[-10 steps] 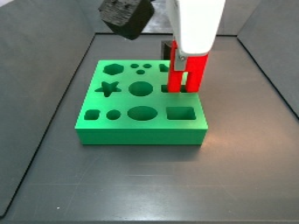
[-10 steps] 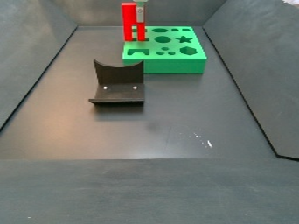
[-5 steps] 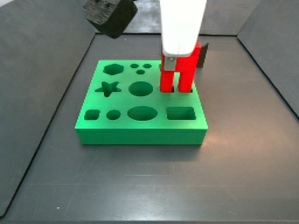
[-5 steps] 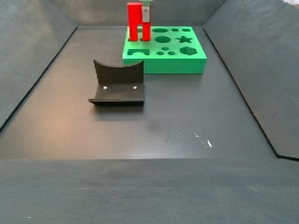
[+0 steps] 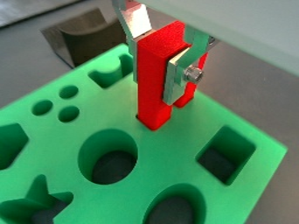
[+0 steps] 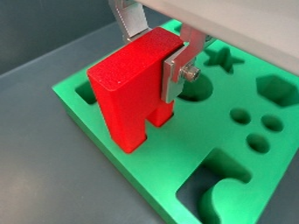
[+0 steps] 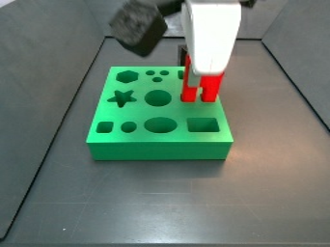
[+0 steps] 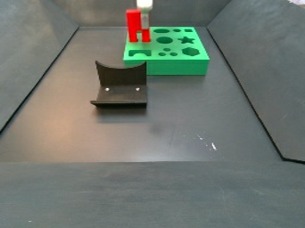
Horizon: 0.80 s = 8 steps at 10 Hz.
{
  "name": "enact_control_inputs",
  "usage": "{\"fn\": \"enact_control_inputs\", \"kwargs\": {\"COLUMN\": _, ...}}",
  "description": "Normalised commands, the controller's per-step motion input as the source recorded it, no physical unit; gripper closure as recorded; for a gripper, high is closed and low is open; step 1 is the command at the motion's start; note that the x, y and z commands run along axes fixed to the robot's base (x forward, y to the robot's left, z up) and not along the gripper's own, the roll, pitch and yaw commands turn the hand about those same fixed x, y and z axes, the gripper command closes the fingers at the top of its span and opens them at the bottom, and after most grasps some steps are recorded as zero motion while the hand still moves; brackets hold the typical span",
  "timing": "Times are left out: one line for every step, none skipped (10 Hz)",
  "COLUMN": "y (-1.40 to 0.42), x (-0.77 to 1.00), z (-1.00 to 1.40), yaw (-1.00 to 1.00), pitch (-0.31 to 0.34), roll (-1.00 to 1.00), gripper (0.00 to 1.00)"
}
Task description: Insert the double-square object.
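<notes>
The red double-square object (image 7: 203, 87) hangs upright in my gripper (image 7: 204, 71), which is shut on its upper part. It stands over one side of the green block (image 7: 154, 145), beside the round hole. Both wrist views show the silver fingers (image 5: 187, 72) (image 6: 176, 68) clamping the object (image 5: 156, 87) (image 6: 126, 101). Its two lower ends are at the block's top face (image 5: 87, 114) (image 6: 76, 101); I cannot tell whether they touch it or have entered a hole. In a side view the object (image 8: 136, 27) stands midway along the block's (image 8: 179, 64) left edge under the gripper (image 8: 142, 7).
The dark fixture (image 8: 119, 85) with a curved notch stands on the floor in front of the block, and shows behind the block in a wrist view (image 5: 82, 35). The block has star, hexagon, round, oval and square holes. Dark walls enclose the floor.
The gripper with the red object has shifted a little sideways back and forth over one side of the block. The object looks slightly lower now.
</notes>
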Motion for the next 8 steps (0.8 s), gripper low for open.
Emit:
{"fn": "enact_control_inputs", "kwargs": {"y": 0.00, "x": 0.00, "z": -0.39, "yaw": -0.11, "pitch": -0.003, "roll": -0.05, "gripper": 1.00}}
{"fn": "enact_control_inputs", "kwargs": {"y": 0.00, "x": 0.00, "z": -0.38, "yaw": -0.04, "pitch": -0.010, "roll": -0.06, "gripper": 1.00}}
{"fn": "enact_control_inputs", "kwargs": {"y": 0.00, "x": 0.00, "z": -0.40, "yaw": -0.04, "pitch": -0.029, "roll": -0.04, "gripper": 1.00}}
{"fn": "enact_control_inputs", "kwargs": {"y": 0.00, "x": 0.00, "z": -0.37, "yaw": -0.03, "pitch": -0.009, "roll": 0.00, "gripper": 1.00}}
{"fn": "enact_control_inputs", "kwargs": {"y": 0.00, "x": 0.03, "z": -0.33, "yaw": -0.05, "pitch": 0.000, "roll": 0.00, "gripper": 1.00}}
{"fn": "enact_control_inputs", "kwargs": {"y": 0.00, "x": 0.03, "z": -0.26, "yaw": -0.05, "pitch": 0.000, "roll": 0.00, "gripper": 1.00}}
{"fn": "enact_control_inputs", "kwargs": {"y": 0.00, "x": 0.01, "z": -0.14, "yaw": 0.00, "pitch": -0.051, "roll": -0.06, "gripper": 1.00}}
{"fn": "enact_control_inputs", "kwargs": {"y": 0.00, "x": 0.07, "z": 0.00, "yaw": 0.00, "pitch": 0.050, "roll": 0.00, "gripper": 1.00}}
